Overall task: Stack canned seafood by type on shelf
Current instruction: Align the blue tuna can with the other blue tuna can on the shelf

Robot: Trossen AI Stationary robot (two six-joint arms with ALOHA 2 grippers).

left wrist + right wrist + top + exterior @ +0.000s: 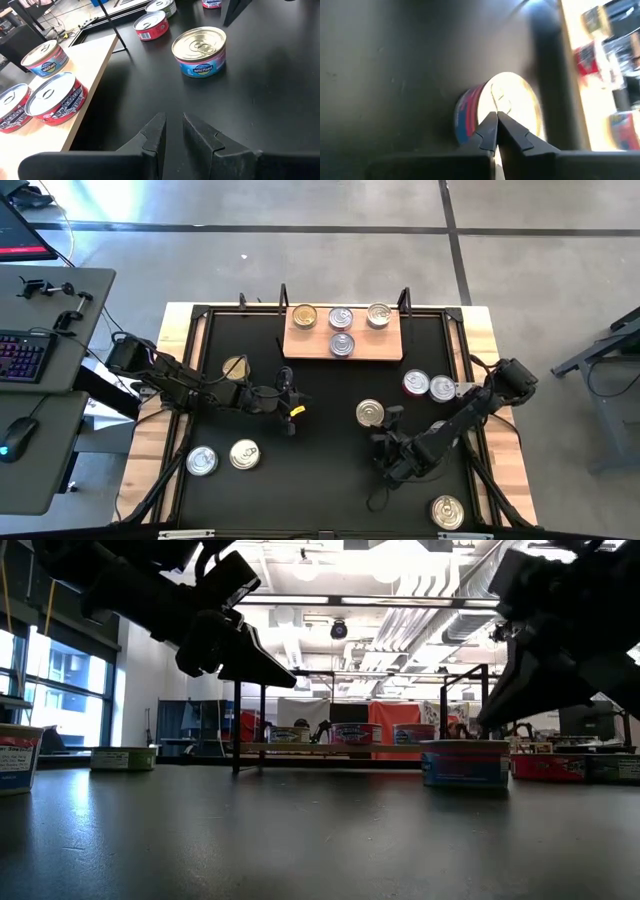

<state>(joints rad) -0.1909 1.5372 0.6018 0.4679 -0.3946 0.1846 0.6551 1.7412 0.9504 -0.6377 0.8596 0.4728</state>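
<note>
The wooden shelf [310, 346] stands at the far middle and carries several tins, one gold-lidded [304, 316] and three silver-lidded [342, 343]. A gold-lidded tin with a blue and red side [370, 413] stands on the black table right of centre; it also shows in the left wrist view [200, 50]. My right gripper [496, 125] is shut, its tips at this tin's lid and rim, just above it in the low view [485, 725]. My left gripper [173, 131] hovers left of centre [290, 405], above the table. Its fingers are a narrow gap apart and empty. My right gripper's shut fingertips [490, 122] stand over the lid's rim [520, 95] of the blue and red tin, slanting down from the table's near right. I cannot tell whether they touch it. The tin stands flat on the table.
Loose tins stand on the table: a red-sided one [416, 383] and a silver one [442, 388] at the right, a gold one [235, 367] at the left, two at the near left [202, 461] [245, 453], and one at the near right [447, 511]. Black posts [404, 298] rise at the shelf's ends.
</note>
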